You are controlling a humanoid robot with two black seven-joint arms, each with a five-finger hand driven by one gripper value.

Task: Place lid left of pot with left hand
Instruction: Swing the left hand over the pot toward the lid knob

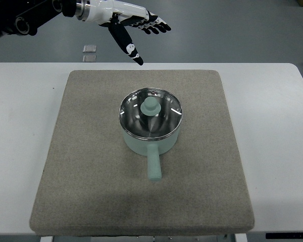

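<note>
above the mat's (91, 171) far edge, left hand (134, 27) hovers, fingers spread; lid (151, 113) seemingly on pot (150, 143).

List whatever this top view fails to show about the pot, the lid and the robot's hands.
- Pot contents: hidden by the glass lid, whose reflections block the view inside.
- Right hand: not in view at all.
- Left hand: its arm is cut off by the top left corner.
- Two small flat items beyond the mat: too small to identify.
</note>
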